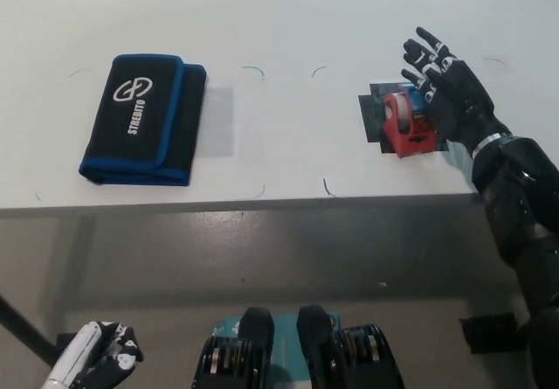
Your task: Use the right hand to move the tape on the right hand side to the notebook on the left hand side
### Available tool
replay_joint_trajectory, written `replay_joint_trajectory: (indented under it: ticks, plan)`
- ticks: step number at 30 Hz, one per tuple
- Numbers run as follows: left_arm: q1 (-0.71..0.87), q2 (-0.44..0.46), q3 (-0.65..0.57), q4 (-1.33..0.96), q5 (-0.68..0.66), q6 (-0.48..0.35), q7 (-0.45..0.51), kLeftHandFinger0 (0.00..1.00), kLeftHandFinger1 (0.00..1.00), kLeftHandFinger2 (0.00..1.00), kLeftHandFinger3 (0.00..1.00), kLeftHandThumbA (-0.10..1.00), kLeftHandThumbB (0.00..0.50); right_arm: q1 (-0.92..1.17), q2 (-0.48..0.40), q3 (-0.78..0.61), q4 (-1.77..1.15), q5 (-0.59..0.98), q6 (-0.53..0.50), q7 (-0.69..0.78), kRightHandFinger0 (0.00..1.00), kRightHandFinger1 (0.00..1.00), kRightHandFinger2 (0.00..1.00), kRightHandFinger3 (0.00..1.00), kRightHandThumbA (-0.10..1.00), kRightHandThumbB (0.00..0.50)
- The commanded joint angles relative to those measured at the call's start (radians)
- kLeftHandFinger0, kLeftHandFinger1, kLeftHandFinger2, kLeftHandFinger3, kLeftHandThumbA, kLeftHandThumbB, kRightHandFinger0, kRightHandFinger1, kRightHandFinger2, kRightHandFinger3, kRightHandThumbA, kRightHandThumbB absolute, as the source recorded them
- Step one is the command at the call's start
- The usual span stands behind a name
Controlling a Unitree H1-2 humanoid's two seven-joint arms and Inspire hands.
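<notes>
White table (pixel 288 22) is holding everything; the tape (pixel 403 125) is sitting right of the notebook (pixel 144 118), right hand (pixel 452 100) hovering beside it, fingers spread, grasping nothing. Closing off-center could shove it away. Left hand (pixel 98 361) is resting low.

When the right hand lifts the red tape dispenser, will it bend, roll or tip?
The tape dispenser looks like hard red plastic, so probably stiff. Its flat base on the table suggests sliding rather than rolling. The right hand, fingers spread, is beside it; a one-sided push might tip it.
</notes>
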Motion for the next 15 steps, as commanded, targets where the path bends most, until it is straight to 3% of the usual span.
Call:
replay_joint_trajectory:
  ticks: [1,4,9,12,13,15]
  plan:
    - [-0.001,0.017,0.019,-0.016,-0.009,-0.035,0.005,0.03,0.13,0.35,0.71,0.05,0.186,-0.075,-0.033,0.014,-0.009,-0.024,-0.002,-0.02,1.0,1.0,1.0,1.0,1.0,0.458]
    - [0.001,0.019,0.018,-0.026,0.0,-0.018,0.006,0.03,0.12,0.33,0.7,0.06,0.184,-0.073,-0.044,0.019,-0.031,-0.026,0.003,-0.016,1.0,1.0,1.0,1.0,1.0,0.495]
    - [0.001,0.018,0.023,-0.021,-0.006,-0.026,0.006,0.01,0.12,0.34,0.7,0.06,0.185,-0.076,-0.059,0.018,-0.039,-0.015,0.015,0.001,1.0,1.0,1.0,1.0,1.0,0.5]
    - [0.001,0.02,0.02,-0.022,0.003,-0.031,0.007,0.02,0.12,0.36,0.71,0.07,0.181,-0.067,-0.062,0.027,-0.031,-0.03,0.012,-0.007,1.0,1.0,1.0,1.0,1.0,0.411]
    - [-0.001,0.018,0.019,-0.02,0.001,-0.031,0.006,0.02,0.13,0.36,0.71,0.07,0.18,-0.064,-0.059,0.022,-0.028,-0.025,0.014,-0.011,1.0,1.0,1.0,1.0,1.0,0.417]
    - [-0.002,0.018,0.018,-0.019,0.002,-0.033,0.006,0.05,0.15,0.38,0.71,0.07,0.179,-0.059,-0.058,0.026,-0.01,-0.03,0.011,-0.01,1.0,1.0,1.0,1.0,1.0,0.477]
